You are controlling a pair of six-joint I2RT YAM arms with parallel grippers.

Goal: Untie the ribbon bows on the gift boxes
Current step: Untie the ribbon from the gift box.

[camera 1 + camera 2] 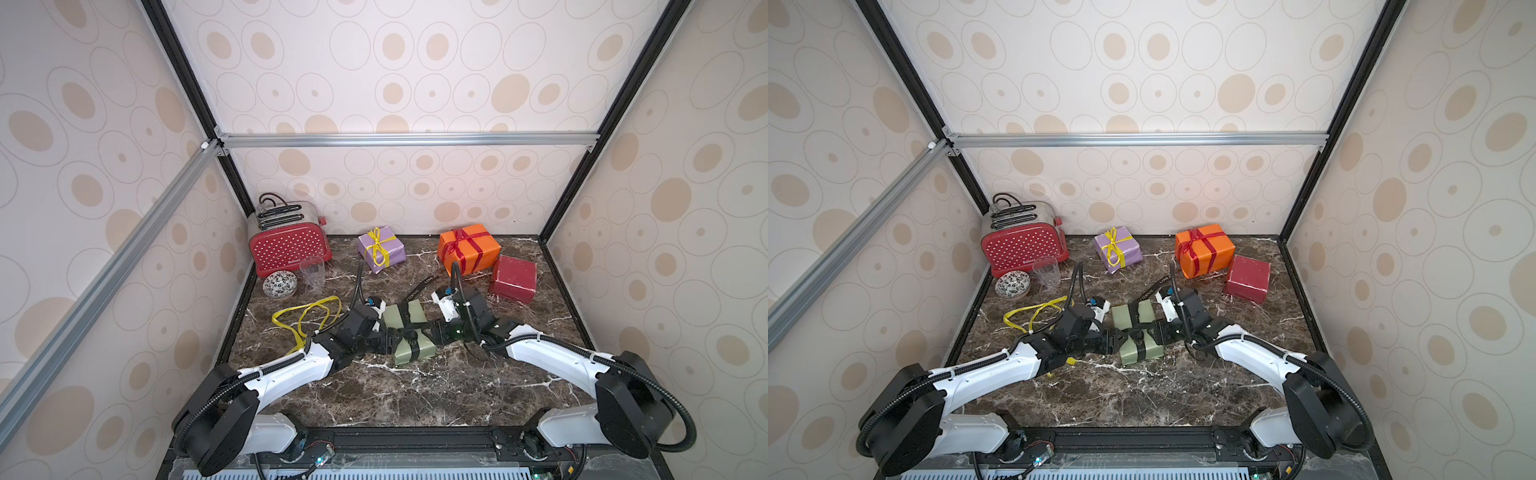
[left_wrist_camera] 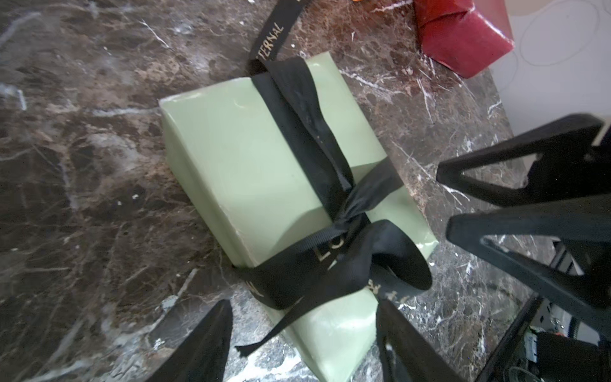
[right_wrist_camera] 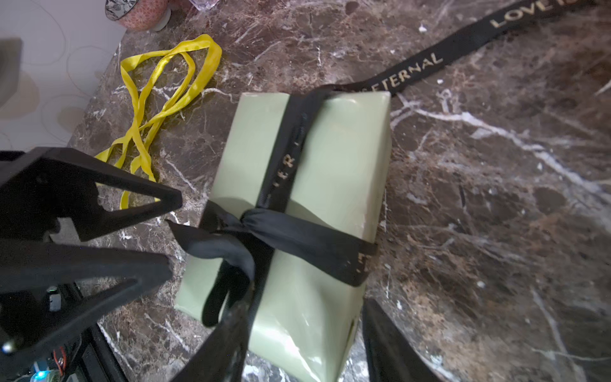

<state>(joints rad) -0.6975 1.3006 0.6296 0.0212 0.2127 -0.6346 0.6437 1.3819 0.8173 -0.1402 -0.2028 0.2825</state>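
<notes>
left, right jaws wide | olive box (image 1: 417, 316) between them | well off table (image 1: 415, 395) edges

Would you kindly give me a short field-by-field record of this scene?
Centre: olive box, black ribbon knotted with one loop, tail on table
Grippers: left gripper and right gripper open, flanking it
Tied bows: yellow bow on lilac box, red bow on orange box
Done: dark red box bare, yellow ribbon lying loose

Glossy paper wraps the olive box (image 2: 231, 158); black ribbon (image 2: 297, 109) is woven cloth.
</notes>
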